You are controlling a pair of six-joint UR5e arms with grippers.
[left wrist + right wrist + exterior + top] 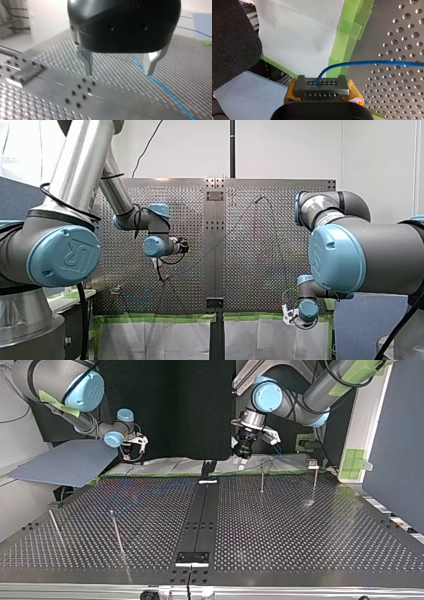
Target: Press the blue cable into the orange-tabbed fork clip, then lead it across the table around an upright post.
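My right tool [322,87] is gripping the blue cable tight between its yellow-orange pads [355,95], just off the green-taped edge of the table [402,82], and the cable is arching out ahead of it over the perforated surface. My left tool [119,73] is hanging wide and empty well above the table, with the cable running along the surface below one metal finger [150,62].

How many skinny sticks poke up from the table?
4 posts in the top view: two at its left, nearer the camera; two at its right, farther back. Others may be hidden.
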